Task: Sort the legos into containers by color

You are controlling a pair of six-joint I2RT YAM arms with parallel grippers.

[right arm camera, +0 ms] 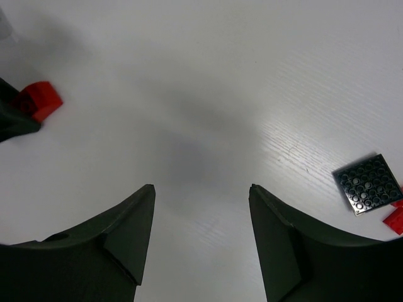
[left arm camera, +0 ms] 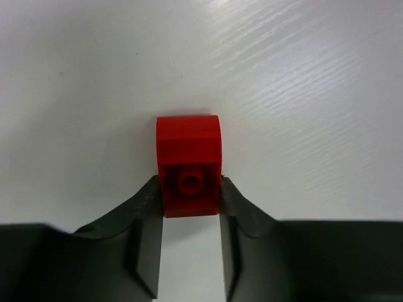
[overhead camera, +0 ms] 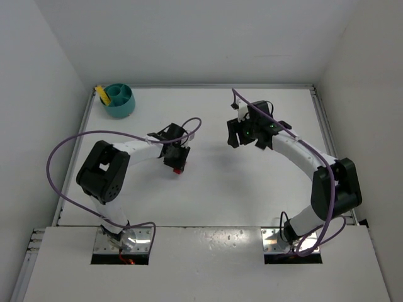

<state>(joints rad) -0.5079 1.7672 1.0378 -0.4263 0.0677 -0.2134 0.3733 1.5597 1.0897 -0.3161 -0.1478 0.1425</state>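
You are in a robot lab's enclosed test cell: plain white walls (overhead camera: 189,38) stand beyond the fingers (left arm camera: 141,245) and a white table (overhead camera: 220,189) lies beneath them.

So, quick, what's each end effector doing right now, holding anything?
Left end effector: closed on the red lego.
Right end effector: open, holding nothing.
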